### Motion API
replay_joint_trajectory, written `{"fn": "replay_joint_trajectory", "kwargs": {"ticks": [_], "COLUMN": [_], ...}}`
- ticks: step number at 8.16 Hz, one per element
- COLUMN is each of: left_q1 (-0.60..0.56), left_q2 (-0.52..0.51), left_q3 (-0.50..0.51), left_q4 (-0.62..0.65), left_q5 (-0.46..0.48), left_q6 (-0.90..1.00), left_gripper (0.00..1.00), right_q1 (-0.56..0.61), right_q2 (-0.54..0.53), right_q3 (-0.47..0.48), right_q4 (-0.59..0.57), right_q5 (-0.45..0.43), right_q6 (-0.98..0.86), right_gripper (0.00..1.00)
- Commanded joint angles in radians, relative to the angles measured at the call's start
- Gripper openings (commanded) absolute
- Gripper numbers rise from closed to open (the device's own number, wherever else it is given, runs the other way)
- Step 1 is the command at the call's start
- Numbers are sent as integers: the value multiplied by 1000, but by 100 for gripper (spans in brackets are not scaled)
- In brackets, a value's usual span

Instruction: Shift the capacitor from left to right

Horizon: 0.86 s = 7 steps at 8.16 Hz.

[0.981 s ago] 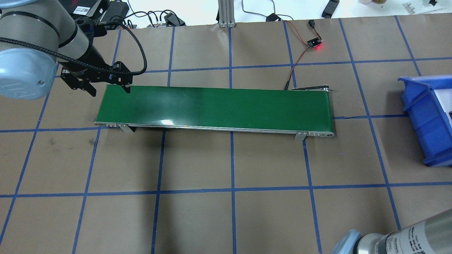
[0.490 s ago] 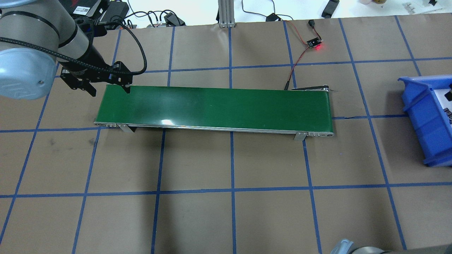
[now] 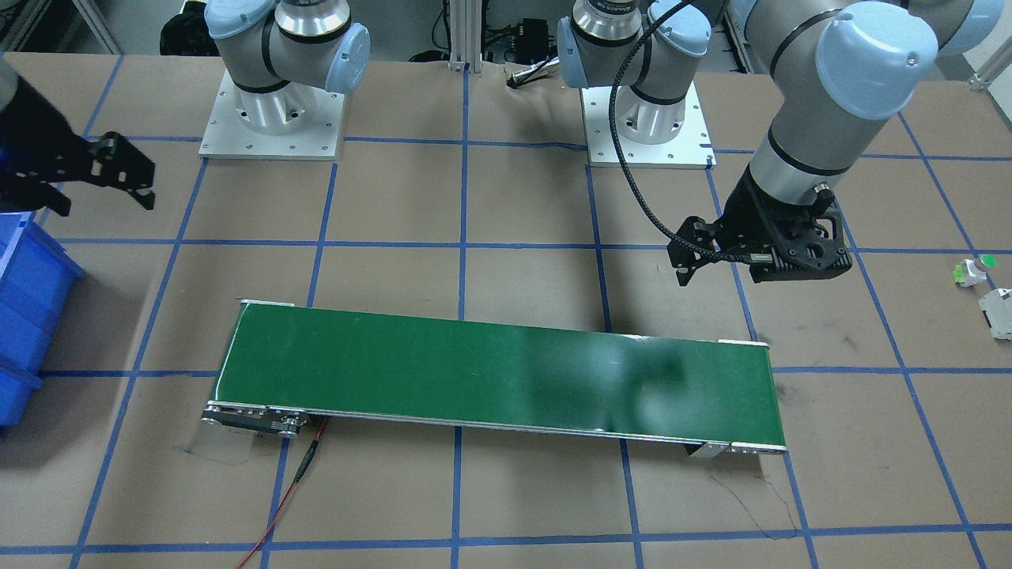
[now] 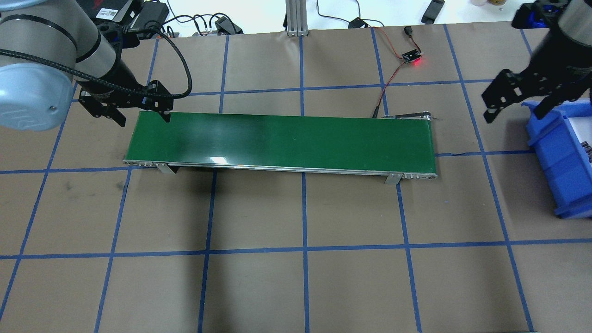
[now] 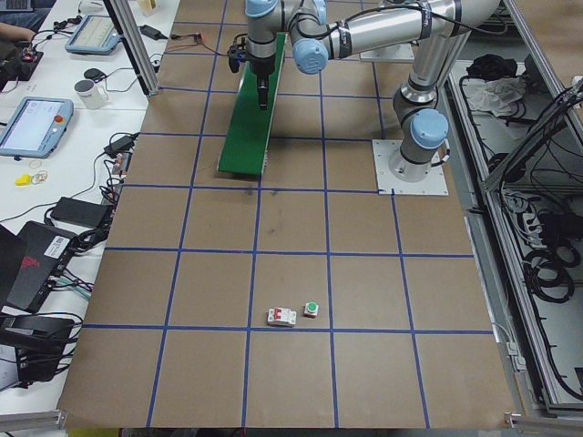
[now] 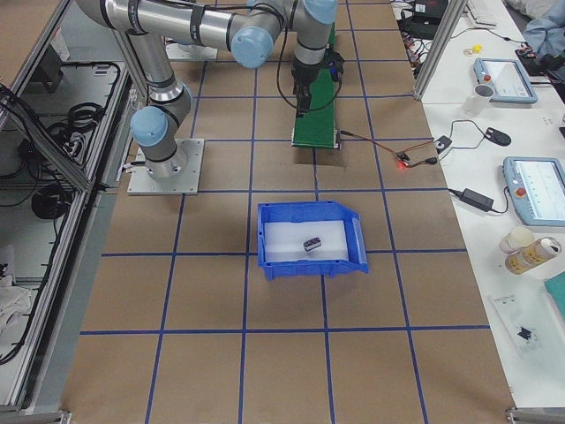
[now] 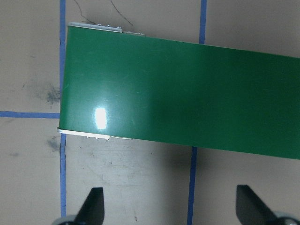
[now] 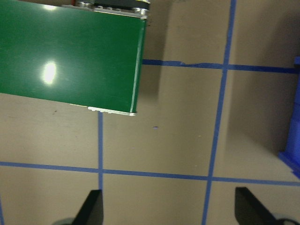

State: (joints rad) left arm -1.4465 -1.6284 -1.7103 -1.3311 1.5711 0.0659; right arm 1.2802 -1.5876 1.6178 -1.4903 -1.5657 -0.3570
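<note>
The capacitor (image 6: 312, 244), a small dark cylinder with grey marks, lies on the white floor of the blue bin (image 6: 356, 240) in the exterior right view. My left gripper (image 4: 142, 118) hangs open and empty over the back corner of the green conveyor belt's (image 4: 282, 141) left end; the left wrist view (image 7: 171, 206) shows nothing between its fingers. My right gripper (image 4: 514, 113) is open and empty, raised just left of the bin (image 4: 552, 152), between the bin and the belt's right end. It also shows in the front-facing view (image 3: 99, 197).
A white part with a green cap (image 3: 972, 271) and a pale grey blocky part (image 3: 998, 312) lie on the table far out on my left. A small sensor board with a red light (image 4: 411, 58) and its wires sit behind the belt's right end.
My right arm has swung from the near right corner of the overhead view to the far right, its open gripper now beside the bin. The left arm has not moved.
</note>
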Motion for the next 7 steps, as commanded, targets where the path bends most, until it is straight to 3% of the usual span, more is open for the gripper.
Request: {"fn": "replay_joint_trajectory", "kwargs": {"ticks": [1,3,7], "left_q1": [0,0,0], "left_q2": [4,4,4], "left_q3": [-2,-3,-3], "left_q4": [-2,0,3], "left_q5": [0,0,0], "left_q6": [2,2,2], "left_gripper": [100,100,100], "right_q1": [270,387,396], "right_q2": [-26,-26,-26], "right_q3": [-16,-16,-12], "right_q4": [16,4,-2], "right_q5": [18,29,36], "right_q6": [328,427,420], "right_gripper": [100,100,100]}}
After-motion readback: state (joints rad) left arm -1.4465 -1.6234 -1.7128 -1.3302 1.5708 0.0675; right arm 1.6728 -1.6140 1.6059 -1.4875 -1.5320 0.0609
